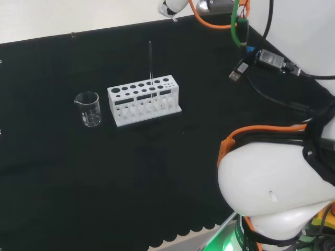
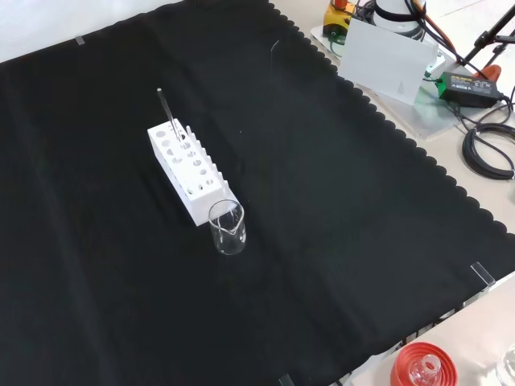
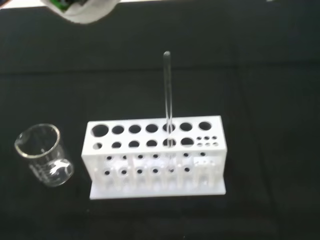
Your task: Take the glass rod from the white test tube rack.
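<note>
The glass rod [image 3: 167,100] stands upright in a hole of the white test tube rack [image 3: 155,155] on the table, a clear beaker [image 3: 44,155] just beside. Judged thin, smooth, stiff and brittle; you should pinch its upper shaft and lift straight. Fingers' state: cannot tell

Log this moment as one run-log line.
stage: before grasp | glass rod: upright in white test tube rack | beaker: beside rack, apart | hand: not on rod

Even, bright light; wrist view slightly soft.
</note>
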Robot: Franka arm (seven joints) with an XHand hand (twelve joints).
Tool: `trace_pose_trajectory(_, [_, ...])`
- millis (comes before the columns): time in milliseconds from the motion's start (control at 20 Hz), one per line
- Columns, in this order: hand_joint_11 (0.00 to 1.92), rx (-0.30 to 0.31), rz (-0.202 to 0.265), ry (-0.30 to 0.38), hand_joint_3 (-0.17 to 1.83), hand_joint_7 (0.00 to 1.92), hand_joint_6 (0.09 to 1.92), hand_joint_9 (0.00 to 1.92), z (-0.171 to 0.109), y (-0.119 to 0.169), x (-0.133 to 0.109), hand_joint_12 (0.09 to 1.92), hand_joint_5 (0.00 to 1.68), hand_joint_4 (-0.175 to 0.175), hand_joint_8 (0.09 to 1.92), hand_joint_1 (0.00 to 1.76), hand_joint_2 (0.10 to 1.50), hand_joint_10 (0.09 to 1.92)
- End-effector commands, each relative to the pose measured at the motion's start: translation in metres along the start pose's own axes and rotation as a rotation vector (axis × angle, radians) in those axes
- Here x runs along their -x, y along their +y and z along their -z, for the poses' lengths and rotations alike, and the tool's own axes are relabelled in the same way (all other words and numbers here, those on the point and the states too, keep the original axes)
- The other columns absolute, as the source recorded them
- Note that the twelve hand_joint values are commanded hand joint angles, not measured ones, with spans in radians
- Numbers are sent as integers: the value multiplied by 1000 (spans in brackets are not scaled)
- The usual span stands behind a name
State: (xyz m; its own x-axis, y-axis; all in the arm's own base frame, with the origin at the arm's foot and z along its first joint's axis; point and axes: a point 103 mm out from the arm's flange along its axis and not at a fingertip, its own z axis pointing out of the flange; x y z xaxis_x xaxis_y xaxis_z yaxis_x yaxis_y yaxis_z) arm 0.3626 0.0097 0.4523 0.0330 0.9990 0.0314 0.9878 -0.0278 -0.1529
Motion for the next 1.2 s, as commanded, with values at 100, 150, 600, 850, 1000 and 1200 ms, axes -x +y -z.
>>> trace_pose_trajectory(100, [343, -61, 76, -32, 699, 258, 628, 421, -20, 39, -5, 1432, 244, -30, 881, 743, 620, 940])
trace_pose_trajectory(150, [344, -77, 88, -30, 698, 258, 626, 425, -23, 44, -9, 1432, 245, -30, 882, 743, 621, 941])
trace_pose_trajectory(600, [362, -125, 82, 52, 694, 273, 611, 466, -34, 74, 0, 1426, 251, -30, 886, 742, 623, 934])
trace_pose_trajectory(850, [408, -80, 145, 58, 692, 292, 604, 504, -37, 74, 10, 1406, 254, -31, 889, 750, 627, 921])
trace_pose_trajectory(1000, [502, -105, 123, 141, 687, 329, 594, 584, -36, 97, 7, 1356, 260, -37, 888, 769, 629, 876])
trace_pose_trajectory(1200, [562, -169, 51, 40, 685, 369, 595, 637, -45, 114, 2, 1332, 274, -47, 890, 784, 630, 852])
